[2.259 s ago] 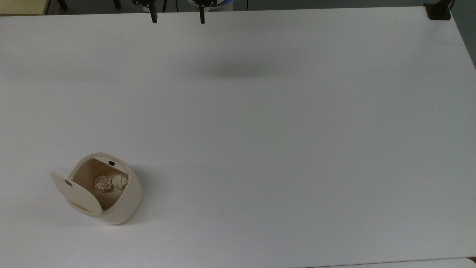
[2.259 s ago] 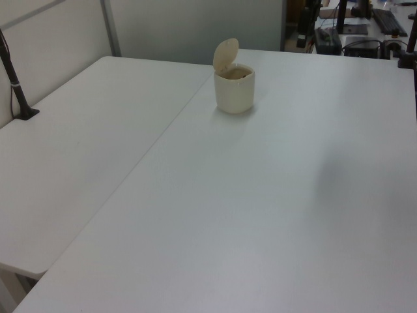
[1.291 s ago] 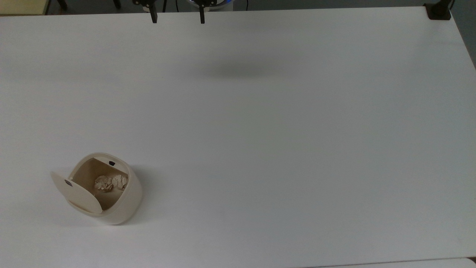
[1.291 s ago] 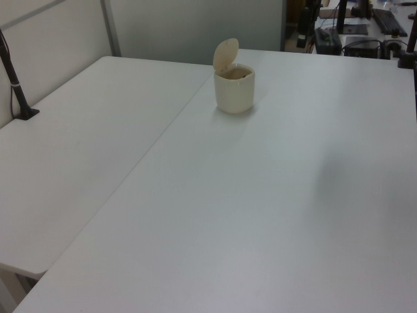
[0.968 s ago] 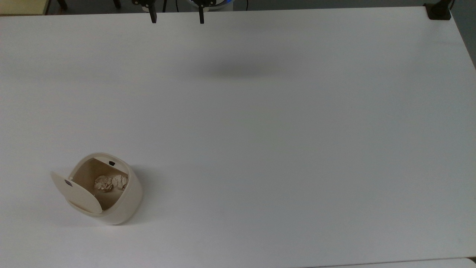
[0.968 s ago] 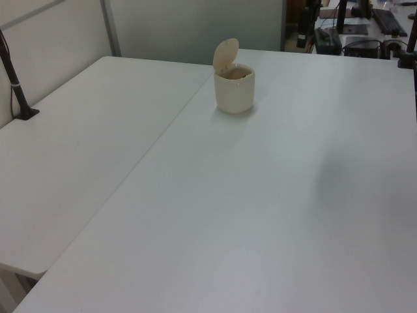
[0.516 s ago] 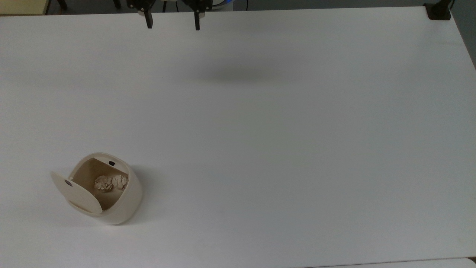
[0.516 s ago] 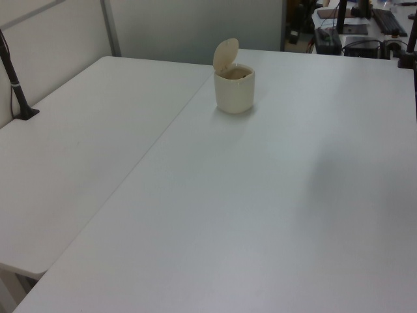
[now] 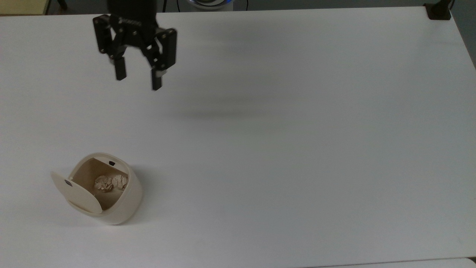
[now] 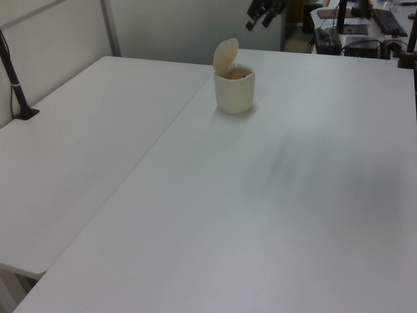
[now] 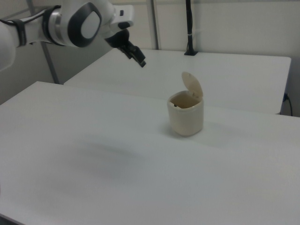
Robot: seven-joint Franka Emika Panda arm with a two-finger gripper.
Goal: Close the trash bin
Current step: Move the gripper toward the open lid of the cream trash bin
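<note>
At the top view's lower left a cream-beige trash bin (image 9: pixel 122 208) holds pale tan crumpled paper (image 9: pixel 111 182) on a plain white table (image 9: pixel 297 149), the gripper (image 9: pixel 138 79) at upper left black.

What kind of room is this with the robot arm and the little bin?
Probably a robot lab or office workroom. A white robot arm with a black two-finger gripper hangs over a big plain white table, where a small cream plastic trash bin sits open. Desks with computer gear stand behind.

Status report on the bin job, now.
Claw open, empty, high above the table, well off the trash bin. Bin lid standing open, crumpled paper inside. Nothing between claw and bin.
</note>
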